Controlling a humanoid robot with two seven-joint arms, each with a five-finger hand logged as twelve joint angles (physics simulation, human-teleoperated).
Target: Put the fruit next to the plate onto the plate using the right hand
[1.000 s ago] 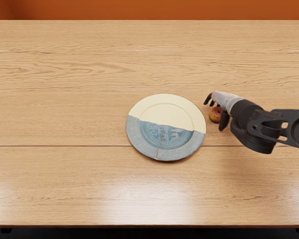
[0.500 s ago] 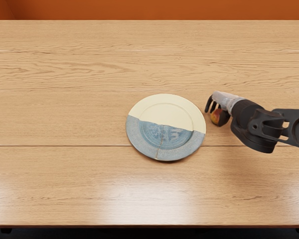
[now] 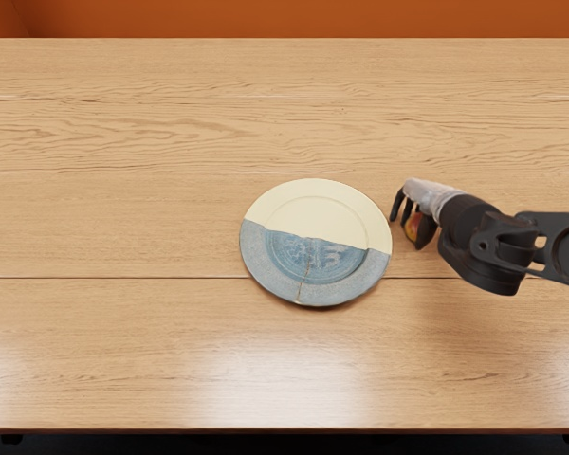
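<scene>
Head view: my right hand [image 3: 415, 213] has its fingers curled around the fruit [image 3: 412, 227], which is just right of the plate [image 3: 266, 204] and mostly hidden. I cannot tell whether it is touching the table [image 3: 171, 142]. I judge the fruit small, light, firm, round and prone to rolling, so I grip around its widest part. The plate's low rim is the only obstacle on the path.

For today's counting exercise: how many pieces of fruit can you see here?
1. The fruit lies just right of the plate, off its rim, inside the right hand's curled fingers, which hide most of it.
</scene>
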